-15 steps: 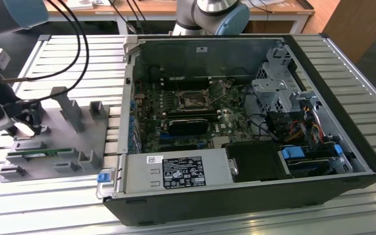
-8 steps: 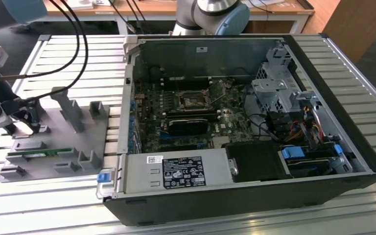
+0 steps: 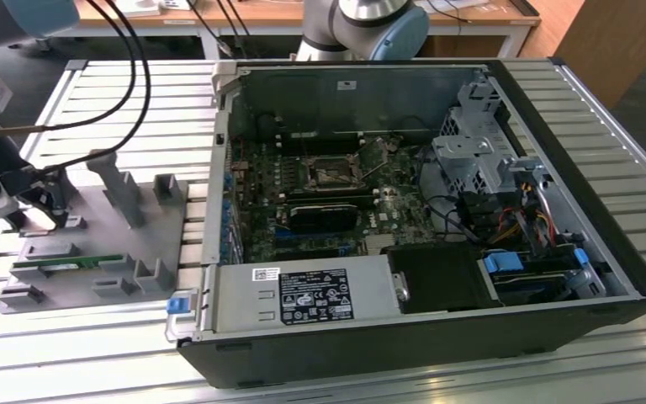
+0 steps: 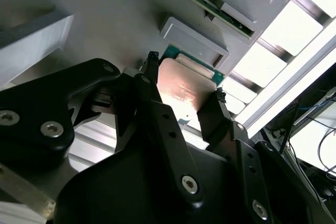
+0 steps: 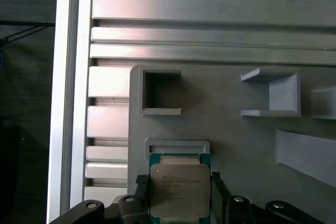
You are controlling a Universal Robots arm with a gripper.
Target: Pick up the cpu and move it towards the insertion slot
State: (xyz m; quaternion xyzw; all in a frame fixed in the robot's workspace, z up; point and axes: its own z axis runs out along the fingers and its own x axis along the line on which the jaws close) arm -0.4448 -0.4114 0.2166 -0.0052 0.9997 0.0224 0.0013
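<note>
The cpu, a flat square chip with a shiny metal top on a green board, lies on the grey fixture plate against a small grey bracket. My gripper has a black finger against each side edge of the chip, shut on it; the second wrist view shows the same hold on the cpu by the gripper. In the exterior view the gripper stands over the plate at the exterior view's left. The insertion slot sits on the motherboard inside the open computer case, well to the right.
The grey fixture plate carries upright holders and a long green memory stick. The case wall stands between the plate and the motherboard. Black cables hang above the slatted aluminium table.
</note>
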